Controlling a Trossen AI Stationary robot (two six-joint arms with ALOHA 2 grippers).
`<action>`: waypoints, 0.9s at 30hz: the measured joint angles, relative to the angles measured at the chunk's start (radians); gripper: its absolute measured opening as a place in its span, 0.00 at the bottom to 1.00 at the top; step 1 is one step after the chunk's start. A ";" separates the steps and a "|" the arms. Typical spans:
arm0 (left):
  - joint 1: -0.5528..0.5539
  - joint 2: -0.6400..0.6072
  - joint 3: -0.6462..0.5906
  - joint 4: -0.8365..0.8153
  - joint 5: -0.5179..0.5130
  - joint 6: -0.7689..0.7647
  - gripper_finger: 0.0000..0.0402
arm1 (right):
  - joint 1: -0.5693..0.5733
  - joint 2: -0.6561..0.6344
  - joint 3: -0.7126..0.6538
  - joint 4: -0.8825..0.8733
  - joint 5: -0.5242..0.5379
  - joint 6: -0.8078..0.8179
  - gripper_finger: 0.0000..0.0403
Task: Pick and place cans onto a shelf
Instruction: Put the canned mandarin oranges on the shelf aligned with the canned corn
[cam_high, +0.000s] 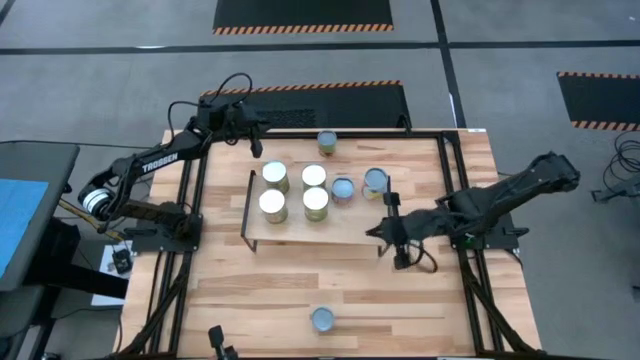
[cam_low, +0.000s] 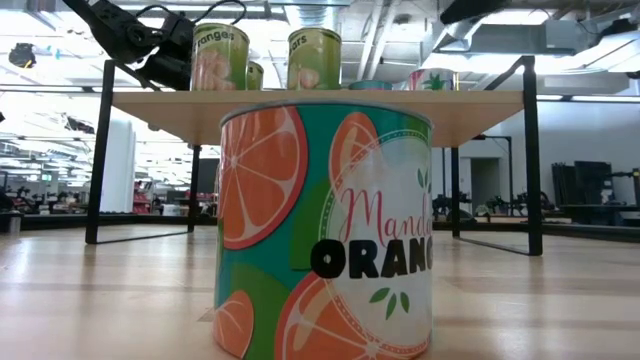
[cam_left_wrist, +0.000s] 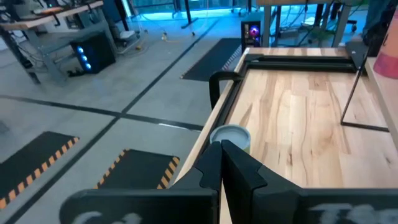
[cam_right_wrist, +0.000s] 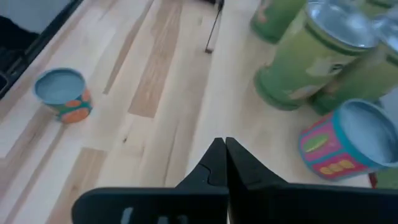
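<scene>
The shelf (cam_high: 300, 232) stands mid-table on black wire legs. Several cans stand upright on it: green-labelled ones (cam_high: 272, 205) at its left, a pink one (cam_high: 342, 189) and a teal one (cam_high: 376, 182) at its right. One can (cam_high: 327, 142) stands on the table behind the shelf, also in the left wrist view (cam_left_wrist: 231, 135). An orange-printed can (cam_high: 323, 319) stands near the table's front edge and fills the low view (cam_low: 325, 220). My left gripper (cam_high: 255, 147) is shut, left of the far can and apart from it. My right gripper (cam_high: 378, 232) hangs shut over the shelf's right end.
Black frame rails (cam_high: 190, 200) run along the table's left and right sides. Bare wood (cam_high: 260, 290) lies between the shelf and the front can. The shelf's thin legs (cam_right_wrist: 214, 28) stand at its corners.
</scene>
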 joint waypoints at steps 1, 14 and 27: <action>0.000 -0.003 0.000 0.001 0.000 0.000 0.00 | -0.009 -0.028 -0.038 0.051 -0.013 -0.013 0.01; 0.013 -0.005 0.000 0.077 -0.002 -0.027 0.00 | -0.253 -0.352 -0.179 0.315 -0.301 -0.342 0.00; 0.034 -0.003 0.000 0.115 -0.003 -0.021 0.00 | -0.702 -0.441 -0.180 0.298 -0.639 -0.452 0.00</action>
